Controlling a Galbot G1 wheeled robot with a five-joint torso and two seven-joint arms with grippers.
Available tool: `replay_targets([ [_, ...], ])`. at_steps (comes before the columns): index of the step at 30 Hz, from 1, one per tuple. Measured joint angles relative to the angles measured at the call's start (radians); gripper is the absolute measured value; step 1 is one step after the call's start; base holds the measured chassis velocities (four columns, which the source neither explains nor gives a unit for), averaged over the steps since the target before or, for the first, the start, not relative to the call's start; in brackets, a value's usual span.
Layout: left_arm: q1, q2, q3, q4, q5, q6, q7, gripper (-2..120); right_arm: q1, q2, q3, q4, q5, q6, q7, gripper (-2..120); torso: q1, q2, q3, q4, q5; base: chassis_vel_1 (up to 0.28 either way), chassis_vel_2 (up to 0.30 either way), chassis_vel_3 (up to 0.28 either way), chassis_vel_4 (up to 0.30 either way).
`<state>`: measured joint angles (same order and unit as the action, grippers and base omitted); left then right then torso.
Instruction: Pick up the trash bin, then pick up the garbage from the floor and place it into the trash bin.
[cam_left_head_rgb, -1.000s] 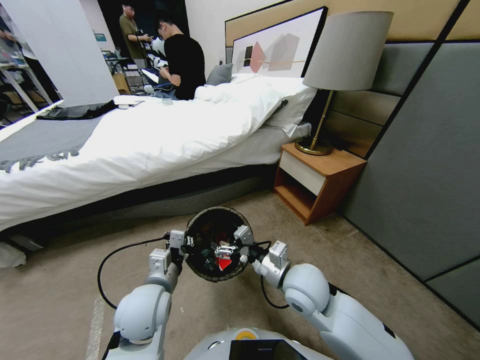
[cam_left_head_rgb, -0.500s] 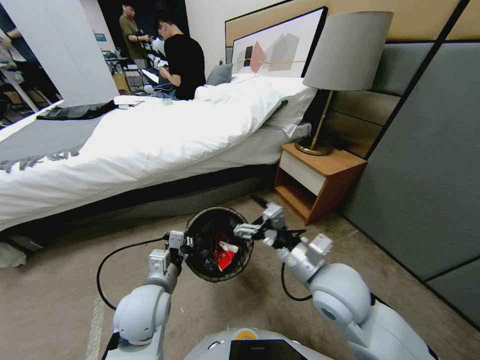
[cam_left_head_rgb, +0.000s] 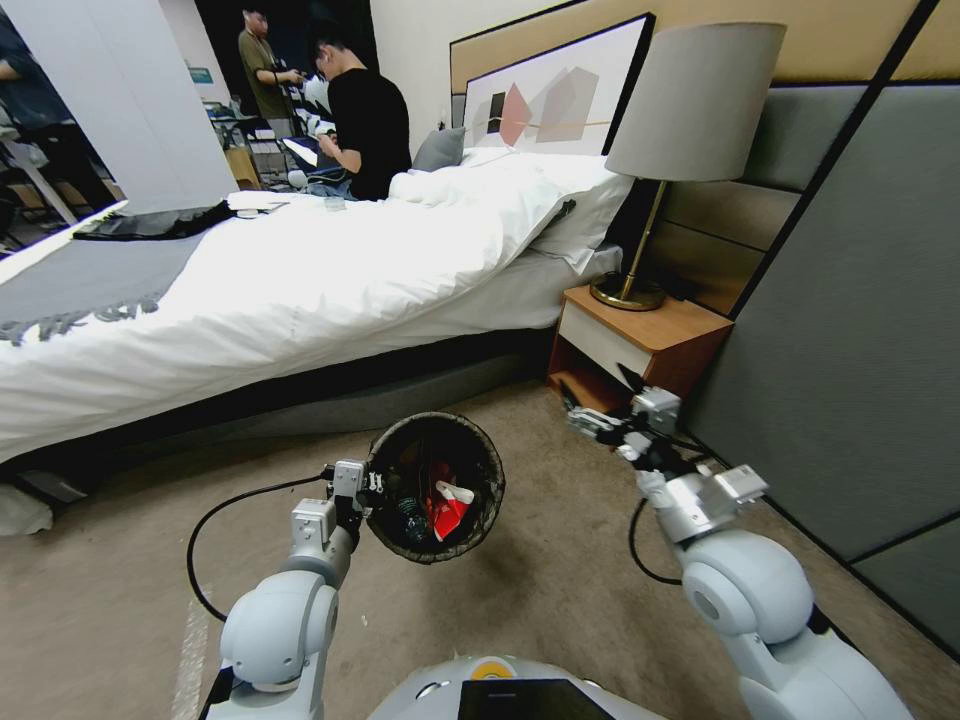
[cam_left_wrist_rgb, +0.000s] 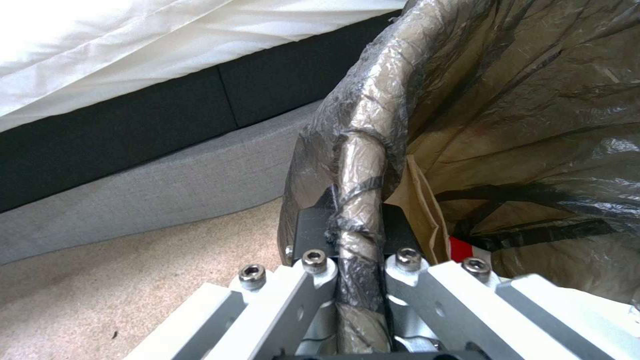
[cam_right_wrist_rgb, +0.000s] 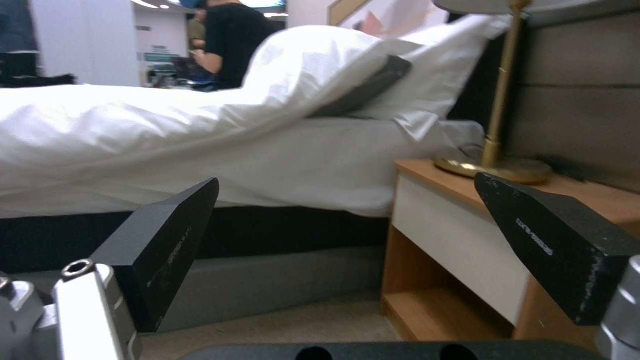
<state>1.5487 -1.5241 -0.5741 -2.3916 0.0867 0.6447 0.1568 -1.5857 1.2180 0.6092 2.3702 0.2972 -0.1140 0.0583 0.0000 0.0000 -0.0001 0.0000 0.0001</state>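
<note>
While the left hand (cam_left_wrist_rgb: 360, 250) clamps the trash bin (cam_left_head_rgb: 395, 455) rim, the right hand (cam_right_wrist_rgb: 360, 250) hangs wide open — near the nightstand (cam_left_head_rgb: 680, 340).

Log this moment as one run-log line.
left pincer: shut on trash bin rim | right pincer: open, empty, near nightstand | bin contents: red-and-white packet

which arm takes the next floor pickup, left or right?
Right, most likely. The right gripper is open and empty, out by the nightstand. The left gripper is shut on the rim of the trash bin, holding it, so it isn't free.
</note>
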Motion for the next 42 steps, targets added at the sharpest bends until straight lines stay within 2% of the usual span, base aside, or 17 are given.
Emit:
replay_targets([
  [4, 0.001, 0.001, -0.004, -0.001, -0.001, 0.004, 0.000, 1, -0.065, 0.073, 0.000, -0.033, -0.081, 0.061, -0.005, 100, 0.000, 0.000, 0.000, 0.0000, -0.0001, 0.000, 0.000, 0.000, 0.000],
  [11, -0.001, 0.002, -0.006, -0.002, -0.007, 0.014, 0.001, 1, -0.132, 0.121, -0.008, -0.057, -0.145, 0.120, -0.009, 100, 0.000, 0.000, 0.000, -0.0001, -0.0002, 0.000, 0.000, 0.000, 0.000],
  [23, -0.003, 0.001, -0.005, -0.004, -0.008, 0.025, 0.004, 1, -0.159, 0.151, -0.033, -0.074, -0.181, 0.147, -0.009, 100, 0.000, 0.000, 0.000, 0.0000, -0.0001, 0.000, 0.000, 0.000, 0.000],
  [42, 0.006, -0.005, -0.003, -0.011, -0.004, 0.025, 0.004, 1, -0.159, 0.145, -0.049, -0.086, -0.179, 0.148, -0.007, 100, 0.000, 0.000, 0.000, 0.0001, -0.0001, 0.046, 0.046, 0.040, 0.045],
])
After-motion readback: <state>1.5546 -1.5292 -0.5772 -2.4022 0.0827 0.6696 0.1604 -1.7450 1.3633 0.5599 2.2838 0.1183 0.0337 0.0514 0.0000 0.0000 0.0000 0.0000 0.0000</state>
